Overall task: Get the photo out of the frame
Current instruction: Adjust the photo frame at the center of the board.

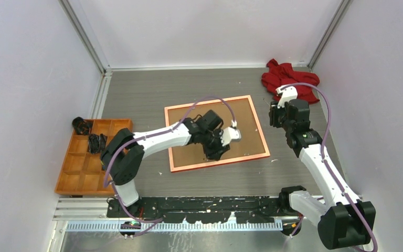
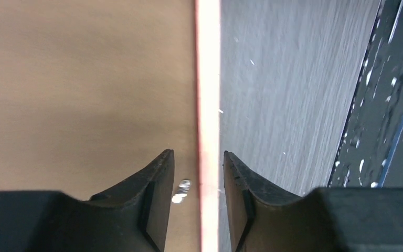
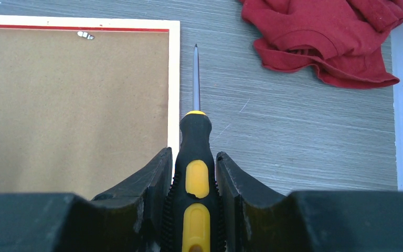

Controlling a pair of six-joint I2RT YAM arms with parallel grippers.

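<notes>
Left gripper (image 2: 197,153) stood over the near rim of the frame (image 2: 208,79), one finger (image 2: 160,178) on the inner side above the brown backing board (image 2: 84,79) and the other on the outer side above the grey table (image 2: 283,79). Its jaws were apart and straddled the pale orange-pink rim without clamping it; the outer finger sat very close to the rim, the inner one a little way off. A small shiny metal tab (image 2: 181,188) lay on the board just beside the rim, between the inner finger and the rim.

The frame lay flat near the middle of the table, back upward, with the backing board filling it. No part of the photo showed in any view.

The right gripper (image 3: 192,152) hung at the frame's right side, towards the far corner, jaws closed on the black-and-yellow handle of a screwdriver (image 3: 195,136). The tool's thin shaft pointed away from the gripper, just outside the frame's right rim, over bare table.

A crumpled red cloth (image 3: 336,42) lay at the far right, well apart from the frame. A wooden compartment tray (image 1: 81,168) sat at the left, with dark items (image 1: 97,142) in its far cells
</notes>
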